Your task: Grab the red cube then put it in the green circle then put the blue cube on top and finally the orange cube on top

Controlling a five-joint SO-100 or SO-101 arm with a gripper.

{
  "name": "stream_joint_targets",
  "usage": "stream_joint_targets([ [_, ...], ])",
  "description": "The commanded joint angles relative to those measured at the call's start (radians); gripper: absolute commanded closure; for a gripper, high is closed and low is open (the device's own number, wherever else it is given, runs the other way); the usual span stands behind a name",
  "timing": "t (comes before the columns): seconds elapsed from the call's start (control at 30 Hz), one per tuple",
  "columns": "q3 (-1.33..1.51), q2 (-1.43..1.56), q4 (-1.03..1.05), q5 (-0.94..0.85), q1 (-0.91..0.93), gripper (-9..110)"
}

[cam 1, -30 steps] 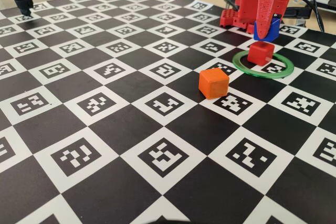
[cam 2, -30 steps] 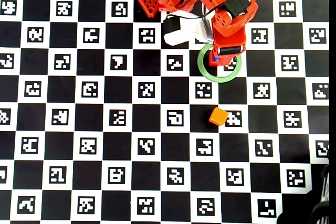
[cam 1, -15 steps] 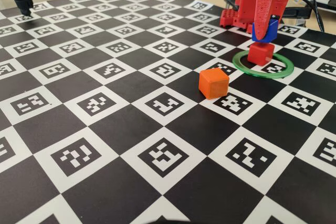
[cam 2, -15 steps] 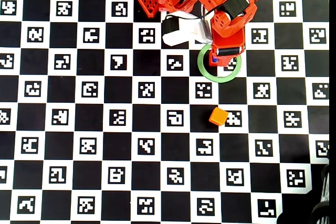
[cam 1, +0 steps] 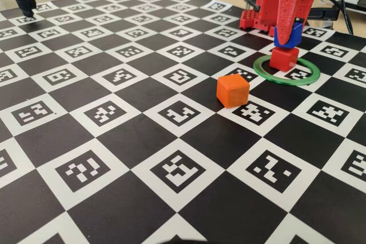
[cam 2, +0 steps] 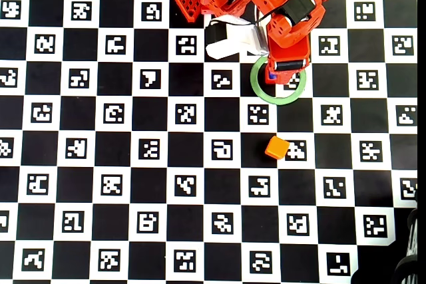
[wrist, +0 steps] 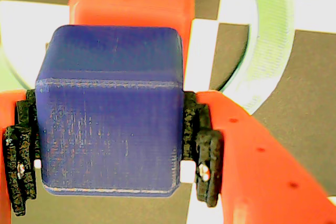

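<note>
Two cubes are lining up inside the green circle (cam 1: pixel 286 71): the gripper (wrist: pixel 113 148) is clenching the blue cube (wrist: pixel 111 109) seemingly just above the red cube (cam 1: pixel 284 59), while the orange cube (cam 1: pixel 233 90) is waiting nearby

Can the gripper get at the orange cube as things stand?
Probably not yet: the gripper is shut on the blue cube above the red cube in the green ring. The orange cube itself sits alone on the board with nothing around it.
</note>
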Motion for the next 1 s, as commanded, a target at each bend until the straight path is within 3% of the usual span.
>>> stream_joint_targets([
  [0.0, -0.005, 0.003, -0.009, -0.003, -0.003, 107],
  [0.97, 0.028, 0.000, -0.038, -0.037, 0.021, 107],
])
